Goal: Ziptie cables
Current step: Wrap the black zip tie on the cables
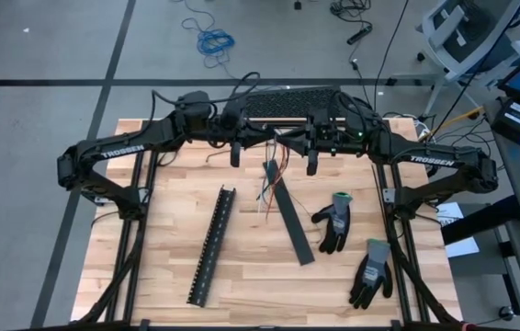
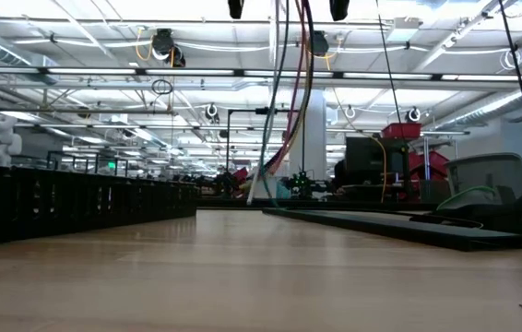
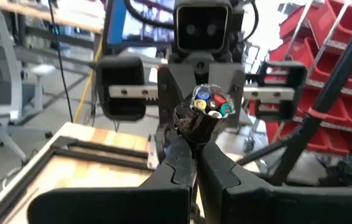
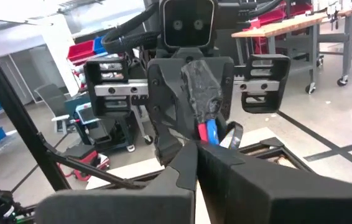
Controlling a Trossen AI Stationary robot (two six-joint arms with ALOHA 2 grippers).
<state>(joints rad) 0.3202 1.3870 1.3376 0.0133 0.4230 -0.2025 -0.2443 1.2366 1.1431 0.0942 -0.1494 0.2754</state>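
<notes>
Starting at the left side of the surface (image 1: 159,276): lying flat and untouched, a long black slotted strip (image 1: 211,246), set at a slant, probably waiting to receive the wires later.

Moving to the middle, at the far edge and raised well above the wood: left hand (image 3: 194,134), fingers pressed together, pinching one end of the cables (image 3: 208,102), with the cut coloured tips poking out just past the fingertips. Facing it nose to nose, right hand (image 4: 194,152), also closed, close against the same bundle, with red and blue wires visible just at its fingertips. Judged as a hold made on purpose: the left hand keeping the bundle steady while the right probably pulls the tail of a tie around it. Hanging down from that hold toward the surface, the loose remainder of the wires, with the lowest ends close to the upper end of a flat black cover strip (image 1: 289,216); touching it or not, cannot tell. A dark curved band beside the red and blue wires, probably the zip tie, so counted as a later step of the task.

Going further right: two grey-and-black work gloves (image 1: 336,222) (image 1: 370,271), lying apart from the strips and well out of the way of the hanging wires. Behind both arms, beyond the wood, a dark keyboard (image 1: 288,99).
</notes>
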